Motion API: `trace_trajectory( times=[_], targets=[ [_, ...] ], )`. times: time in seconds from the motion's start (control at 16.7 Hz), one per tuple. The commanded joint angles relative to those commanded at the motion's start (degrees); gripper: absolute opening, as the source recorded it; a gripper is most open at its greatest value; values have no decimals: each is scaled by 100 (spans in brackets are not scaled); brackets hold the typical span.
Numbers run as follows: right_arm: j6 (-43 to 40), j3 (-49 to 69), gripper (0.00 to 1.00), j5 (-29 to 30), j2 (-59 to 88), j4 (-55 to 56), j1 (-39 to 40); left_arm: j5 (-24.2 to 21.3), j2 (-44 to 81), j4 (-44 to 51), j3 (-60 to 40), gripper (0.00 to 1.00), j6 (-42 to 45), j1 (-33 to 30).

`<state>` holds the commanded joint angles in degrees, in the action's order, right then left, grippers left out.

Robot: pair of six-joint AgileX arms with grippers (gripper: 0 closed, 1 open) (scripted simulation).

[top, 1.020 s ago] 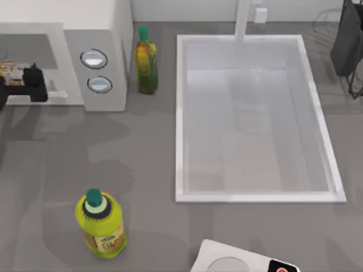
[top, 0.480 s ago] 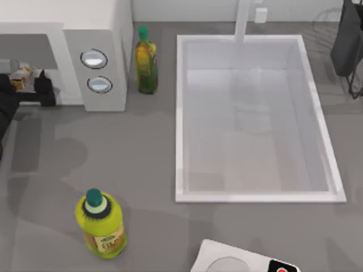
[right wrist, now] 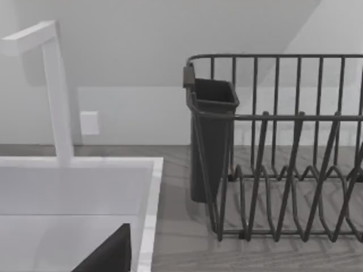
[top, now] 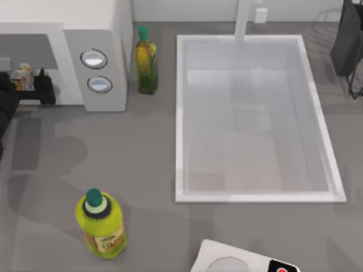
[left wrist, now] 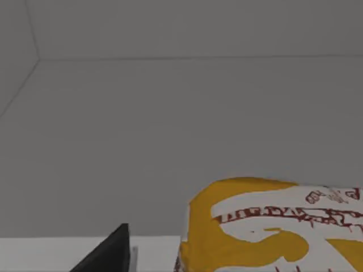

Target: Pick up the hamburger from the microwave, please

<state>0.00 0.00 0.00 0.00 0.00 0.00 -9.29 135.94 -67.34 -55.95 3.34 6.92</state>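
Note:
The white microwave (top: pixel 108 34) stands at the table's back left, its cavity facing the front. The orange-and-white hamburger (top: pixel 23 72) sits at the cavity's mouth. My left gripper (top: pixel 24 84) reaches in from the left edge, open, with one black finger (top: pixel 45 88) on each side of the hamburger. Seen from the left wrist, the hamburger (left wrist: pixel 272 226) is very close, a gap separates it from a fingertip (left wrist: pixel 110 255), and the grey cavity wall lies behind. My right arm (top: pixel 347 42) is parked at the back right.
One yellow-green bottle (top: pixel 146 59) stands just right of the microwave, another (top: pixel 101 224) at the front left. The white sink (top: pixel 179 113) fills the middle right, with a faucet (top: pixel 244 20) behind. A dark dish rack (right wrist: pixel 283 158) is at the back right, a white device (top: pixel 244 262) at the front edge.
A second ago the left gripper covered part of the hamburger. It has shifted right, and the hamburger now shows between its fingers. Nothing has visibly moved in the last half second.

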Motion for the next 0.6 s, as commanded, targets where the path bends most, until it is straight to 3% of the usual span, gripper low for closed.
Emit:
trace_trajectory(
  times=[0.24,0.6],
  targets=[
    [0,0,100,0,0,0,0,39,590,525,-889,100,-14,-41],
    [0,0,100,0,0,0,0,143,1848,1860,-3283,100,-50,-148]
  ],
)
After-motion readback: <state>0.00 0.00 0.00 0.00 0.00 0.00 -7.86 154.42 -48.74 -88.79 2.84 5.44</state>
